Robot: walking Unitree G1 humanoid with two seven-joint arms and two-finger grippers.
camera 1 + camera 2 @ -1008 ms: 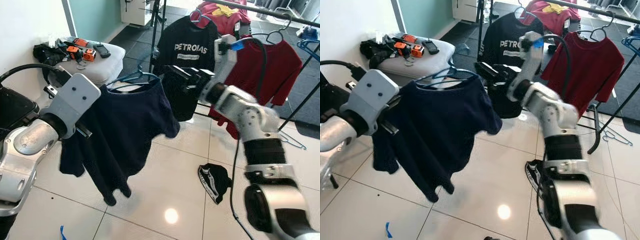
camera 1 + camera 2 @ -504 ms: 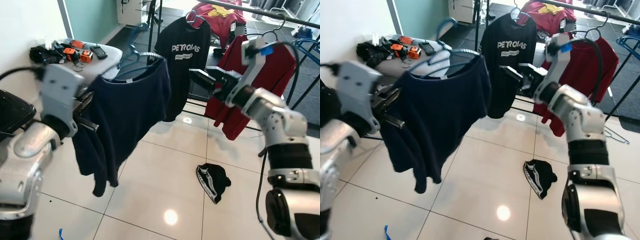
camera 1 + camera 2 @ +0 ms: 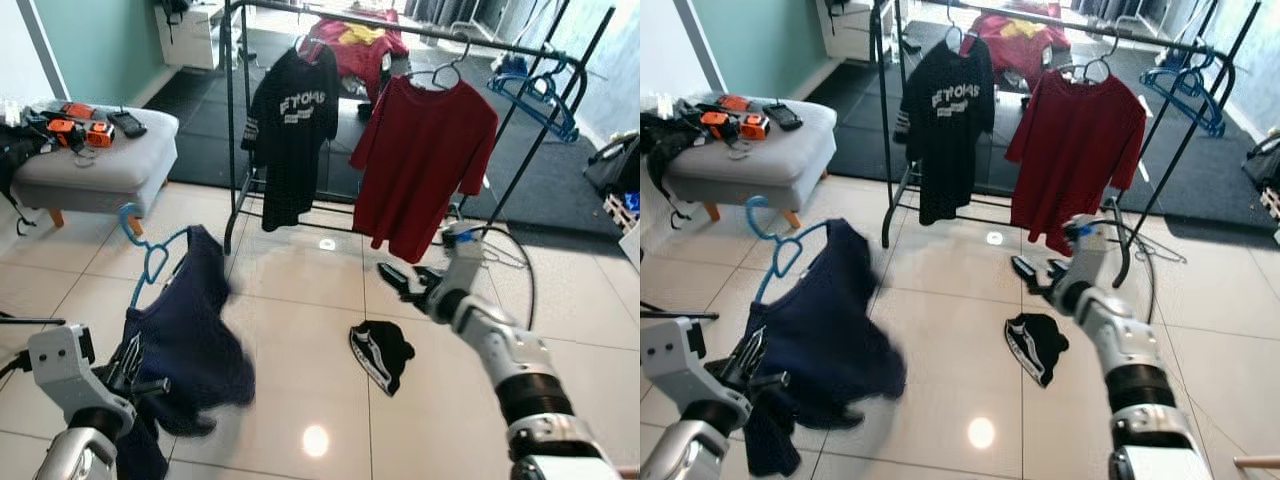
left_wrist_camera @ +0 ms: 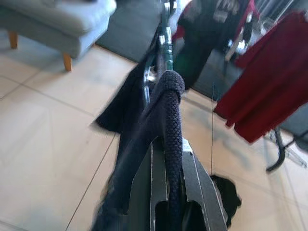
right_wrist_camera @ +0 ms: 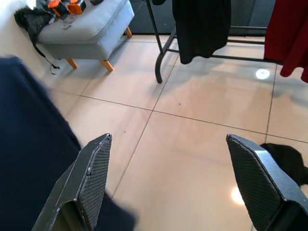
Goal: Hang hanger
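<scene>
Left gripper: fingers clamping dark fabric of the navy shirt, which is hanging low over the floor tiles on its blue hanger.

Right gripper: fingers spread wide, holding nothing, reaching forward.

Clothes rack: standing well apart, carrying a black shirt and red shirt.

Progress: hanger is not yet hanging on the rail; carrying and hooking are remaining.

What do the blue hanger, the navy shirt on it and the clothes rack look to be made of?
Blue hanger: likely plastic or coated wire, thin and uniformly coloured. Navy shirt: soft knit fabric, matte, draping in folds from the left gripper. Clothes rack: apparently black-painted metal tubing, thin and straight.
</scene>
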